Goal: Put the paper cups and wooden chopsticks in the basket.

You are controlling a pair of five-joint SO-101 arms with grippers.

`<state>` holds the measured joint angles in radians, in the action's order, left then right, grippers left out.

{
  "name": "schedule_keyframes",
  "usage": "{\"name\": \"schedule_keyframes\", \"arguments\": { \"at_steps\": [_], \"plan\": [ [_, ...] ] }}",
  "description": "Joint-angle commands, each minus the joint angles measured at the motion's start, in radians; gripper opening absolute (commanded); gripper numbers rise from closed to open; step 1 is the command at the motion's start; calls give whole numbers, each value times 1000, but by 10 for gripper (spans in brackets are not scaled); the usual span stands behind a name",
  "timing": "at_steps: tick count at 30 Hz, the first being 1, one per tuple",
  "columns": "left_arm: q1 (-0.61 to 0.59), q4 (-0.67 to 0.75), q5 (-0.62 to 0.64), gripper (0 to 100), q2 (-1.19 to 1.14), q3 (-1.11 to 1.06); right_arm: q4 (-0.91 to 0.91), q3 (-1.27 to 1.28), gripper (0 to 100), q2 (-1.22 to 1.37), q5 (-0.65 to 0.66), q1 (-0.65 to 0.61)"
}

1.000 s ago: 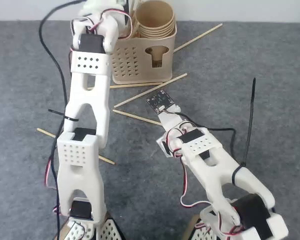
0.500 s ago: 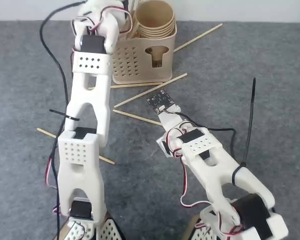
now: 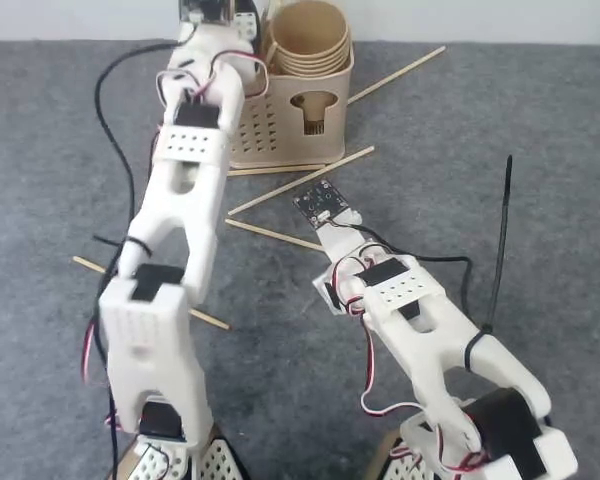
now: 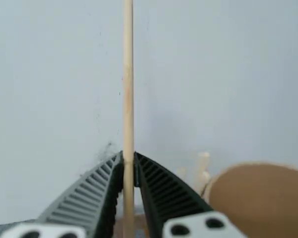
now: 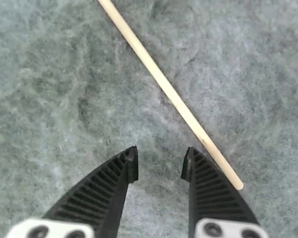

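Wooden chopstick (image 4: 127, 74) bolt upright in the left gripper (image 4: 128, 159), and those jaws are clamped tight on it, pale wall behind! Right beside it, the brown rim of the paper cups (image 4: 260, 198) looms in, with a few stick tips (image 4: 202, 163) poking up between. From the high view, the left arm (image 3: 180, 200) is stretched all the way out to the far left corner of the basket (image 3: 290, 125). The cups sit stacked in the basket's right half. Out on the grey mat (image 3: 500, 110) there are loose chopsticks (image 3: 300, 182): one angled off past the basket's right side, three lying just in front of it, one partly under the left arm. Over to the right gripper (image 5: 160, 159), down low over the mat, jaws apart, nothing between them. A lone chopstick (image 5: 164, 89) runs slantwise across the mat, its end just outside one finger, not inside the gap
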<state>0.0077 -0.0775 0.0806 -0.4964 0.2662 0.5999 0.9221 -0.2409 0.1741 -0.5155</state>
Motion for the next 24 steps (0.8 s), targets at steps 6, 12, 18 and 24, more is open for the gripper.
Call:
{"name": "schedule_keyframes", "arguments": {
  "at_steps": [6, 12, 18, 24],
  "plan": [
    [6, 86, -14, 23, 239, -248, -13, -3, 158, -4, 20, 4],
    [5, -41, 6, 221, 308, -291, -13, -2, 158, -4, 20, 4],
    [5, -103, 35, 254, 387, -291, -12, -2, 158, -4, 23, 4],
    [-34, -215, 40, 254, 502, -288, -10, -2, 158, -4, 25, 4]
  ]
}}
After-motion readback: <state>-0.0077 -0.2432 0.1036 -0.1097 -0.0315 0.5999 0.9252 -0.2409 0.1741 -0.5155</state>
